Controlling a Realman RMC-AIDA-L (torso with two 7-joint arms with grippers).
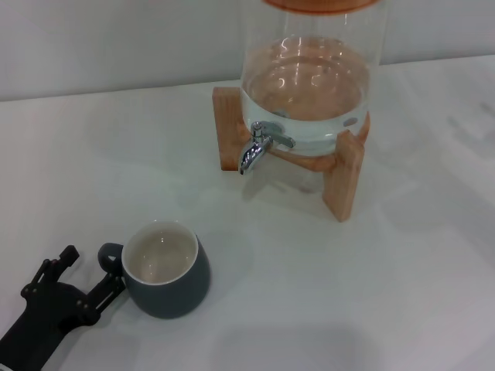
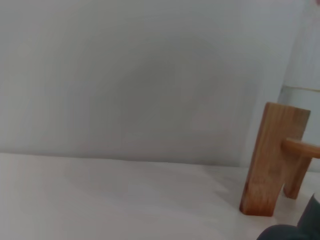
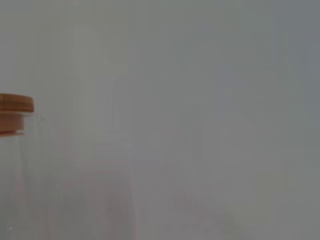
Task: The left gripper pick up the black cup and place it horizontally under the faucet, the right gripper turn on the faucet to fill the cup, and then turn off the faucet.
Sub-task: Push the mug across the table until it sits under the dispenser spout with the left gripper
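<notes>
The black cup (image 1: 166,270) stands upright on the white table, cream inside showing, its loop handle turned toward my left gripper (image 1: 93,268). That gripper sits low at the near left with its fingers open. One fingertip (image 1: 116,283) is beside the handle and the cup's wall; whether it touches them I cannot tell. A dark edge of the cup (image 2: 290,232) shows in the left wrist view. The chrome faucet (image 1: 256,147) juts from the glass jar, spout down, well beyond the cup and to its right. My right gripper is out of view.
A glass jar (image 1: 309,77) partly filled with water rests on a wooden stand (image 1: 344,178) at the back centre. Two stand legs appear in the left wrist view. The jar's wooden lid (image 3: 15,107) shows in the right wrist view.
</notes>
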